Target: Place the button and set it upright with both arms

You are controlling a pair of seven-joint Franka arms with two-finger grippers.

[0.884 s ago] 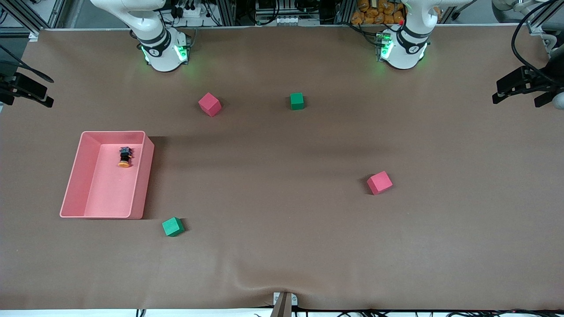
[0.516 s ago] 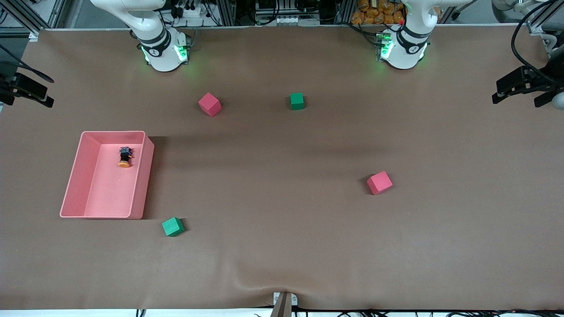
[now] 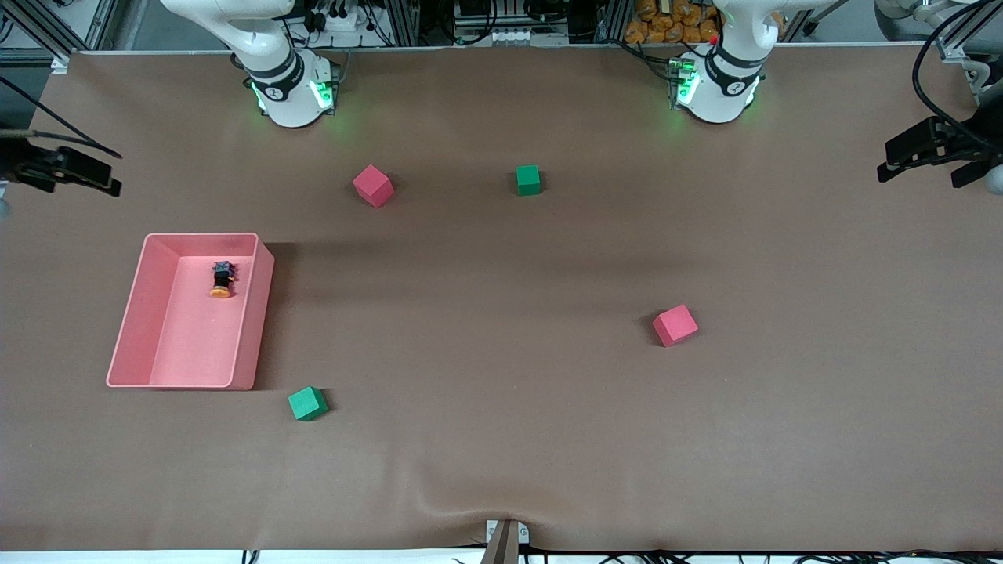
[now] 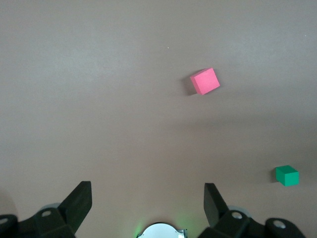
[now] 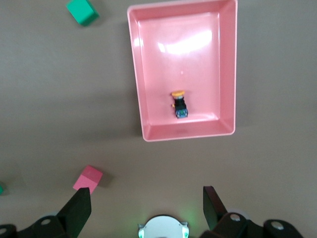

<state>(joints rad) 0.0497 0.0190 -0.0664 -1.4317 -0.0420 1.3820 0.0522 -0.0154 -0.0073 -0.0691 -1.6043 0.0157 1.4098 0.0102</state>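
Observation:
The button lies on its side in the pink tray, in the part farther from the front camera, its orange cap pointing toward that camera. The right wrist view looks down on the button in the tray. My right gripper hangs open and empty high in the air at the right arm's end of the table. At the left arm's end, high up, my left gripper is open and empty too.
Loose foam cubes lie on the brown table: a red cube and a green cube near the arm bases, a red cube mid-table toward the left arm, and a green cube beside the tray's near corner.
My right gripper has shifted a little inward over the table's end. The left gripper has barely moved. The button, tray and cubes stay put.

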